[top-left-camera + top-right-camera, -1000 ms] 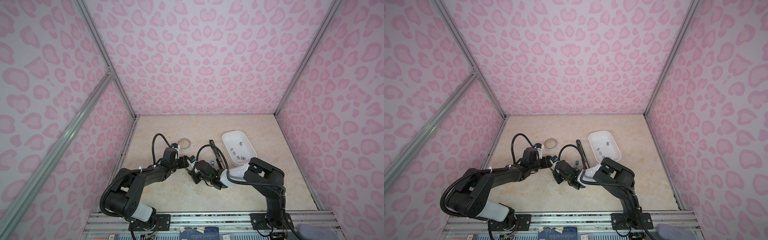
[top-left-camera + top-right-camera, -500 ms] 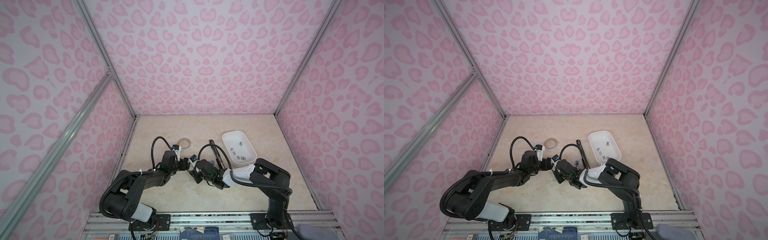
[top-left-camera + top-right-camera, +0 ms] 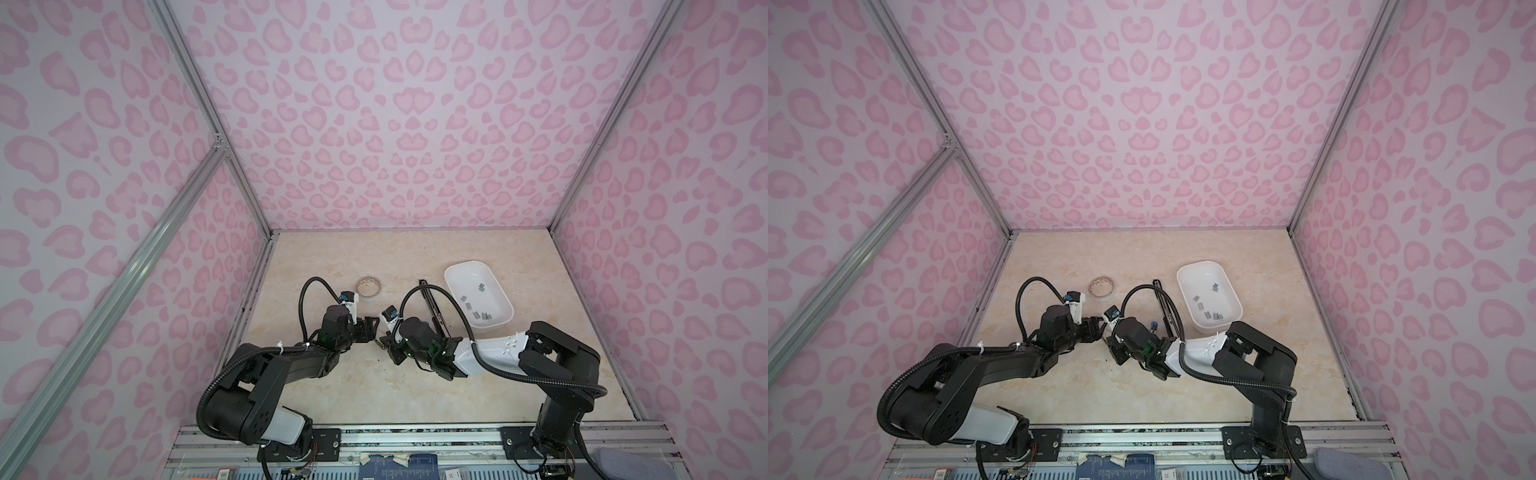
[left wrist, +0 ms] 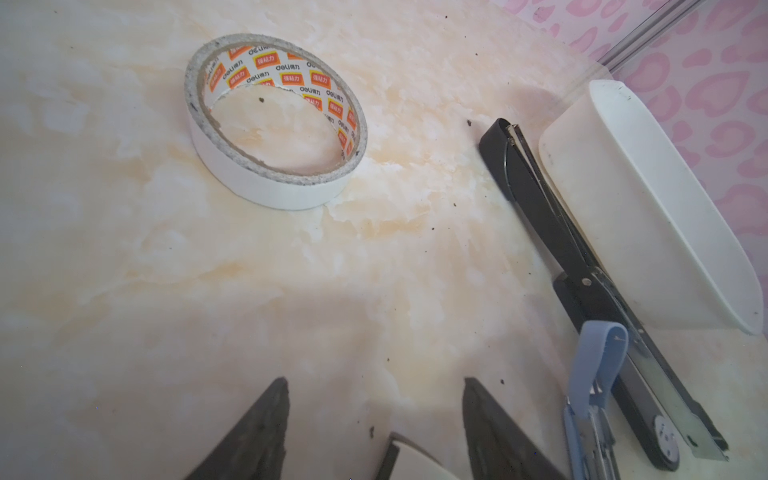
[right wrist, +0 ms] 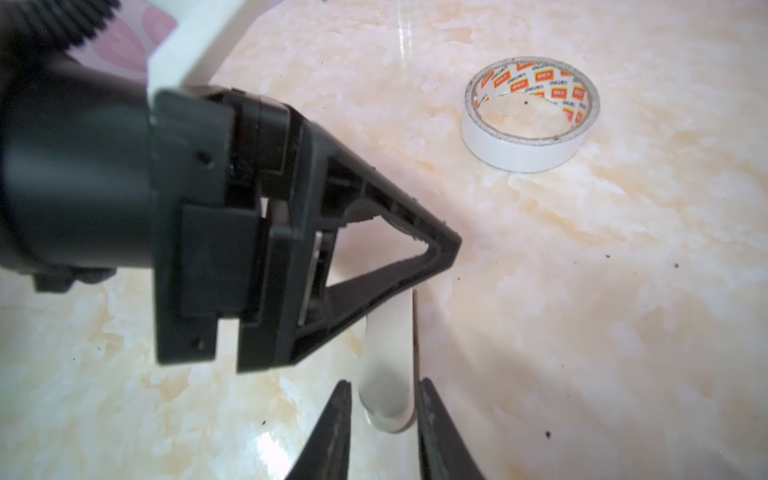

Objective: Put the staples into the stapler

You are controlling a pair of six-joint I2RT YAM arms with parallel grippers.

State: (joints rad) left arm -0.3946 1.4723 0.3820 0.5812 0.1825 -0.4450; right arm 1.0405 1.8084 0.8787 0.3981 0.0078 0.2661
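Right hand (image 5: pixel 384 382) partly open above white piece (image 5: pixel 384 345), left hand (image 4: pixel 375 380) apart, staples (image 3: pixel 478 309) well away in tray (image 3: pixel 467 263)

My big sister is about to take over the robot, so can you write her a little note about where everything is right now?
Left gripper: open, fingers on either side of one end of a white piece.
Right gripper: partly open above that white piece; I cannot tell what it is.
Staples: lying in the white tray.
Black stapler: opened out flat beside the tray, with a small blue stapler next to it.
Tape roll: off to the side.
Done: no staples loaded that I can see.
Left: take a strip from the tray, load it, close the stapler.
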